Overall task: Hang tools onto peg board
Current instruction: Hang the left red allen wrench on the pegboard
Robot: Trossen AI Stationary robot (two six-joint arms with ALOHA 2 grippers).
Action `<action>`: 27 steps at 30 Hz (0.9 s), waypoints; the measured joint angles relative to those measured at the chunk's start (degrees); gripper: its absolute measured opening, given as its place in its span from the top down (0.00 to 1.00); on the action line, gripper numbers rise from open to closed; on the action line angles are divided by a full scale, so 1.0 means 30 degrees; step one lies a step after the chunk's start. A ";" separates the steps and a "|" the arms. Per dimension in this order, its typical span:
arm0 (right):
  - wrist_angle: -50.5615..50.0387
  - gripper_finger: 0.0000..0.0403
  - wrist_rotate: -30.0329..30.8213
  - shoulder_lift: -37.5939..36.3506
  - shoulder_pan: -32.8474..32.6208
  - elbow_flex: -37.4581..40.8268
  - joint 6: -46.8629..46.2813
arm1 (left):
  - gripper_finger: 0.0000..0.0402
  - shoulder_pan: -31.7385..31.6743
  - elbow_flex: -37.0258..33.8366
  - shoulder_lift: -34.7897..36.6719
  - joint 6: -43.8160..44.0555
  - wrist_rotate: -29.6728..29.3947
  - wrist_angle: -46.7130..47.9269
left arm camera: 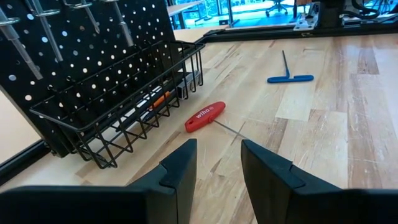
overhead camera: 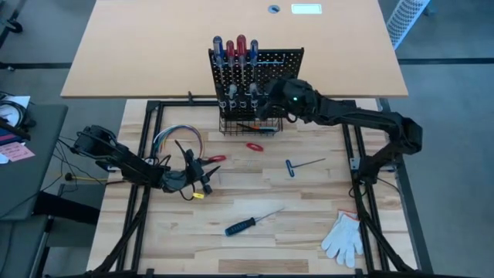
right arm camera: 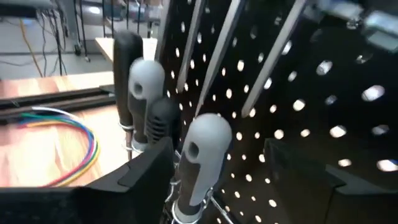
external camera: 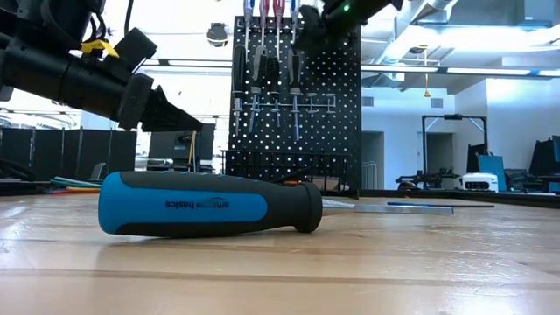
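1. Black perforated peg board [overhead camera: 266,77] stands upright at the far side of the counter [overhead camera: 309,232], already carrying screwdrivers in its ring holders.
2. Right tool [overhead camera: 272,104] is up against the board's face with its jaws apart — a grey-capped handle [right arm camera: 202,152] sits between them in a ring, apparently just let go, so the hanging step looks finished.
3. Left tool [left arm camera: 217,165] hovers low over the counter, fingers parted and empty, pointed at the red screwdriver [left arm camera: 205,116] lying just ahead of it beside the basket [left arm camera: 124,106].
4. Next, I judge, the right arm must back straight off without snagging neighbouring handles — then fetch another.
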State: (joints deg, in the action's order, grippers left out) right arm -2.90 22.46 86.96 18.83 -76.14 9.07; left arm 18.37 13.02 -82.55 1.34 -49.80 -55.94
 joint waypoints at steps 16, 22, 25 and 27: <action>-0.3685 0.34 0.0051 -0.5467 -0.5135 0.5204 -0.1055 | 0.70 0.0292 0.0000 0.0003 0.0000 0.0000 0.0477; 0.2667 0.34 0.0044 -0.4785 -0.7767 1.1665 -0.4392 | 0.70 0.0306 0.0000 -0.0004 -0.0339 -0.0013 0.0578; 0.7121 0.34 0.0027 -0.3015 -0.8903 1.4170 -0.5816 | 0.71 0.0306 0.0084 0.0003 -0.1347 -0.0155 0.1077; 0.9949 0.34 0.0044 -0.1492 -0.9466 1.5213 -0.6560 | 0.71 0.0306 0.0449 0.0003 -0.1478 -0.0508 0.2162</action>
State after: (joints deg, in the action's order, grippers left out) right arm 26.94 22.59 82.49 -9.57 -30.50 -10.61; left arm 19.29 14.36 -82.54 -3.09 -51.33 -49.46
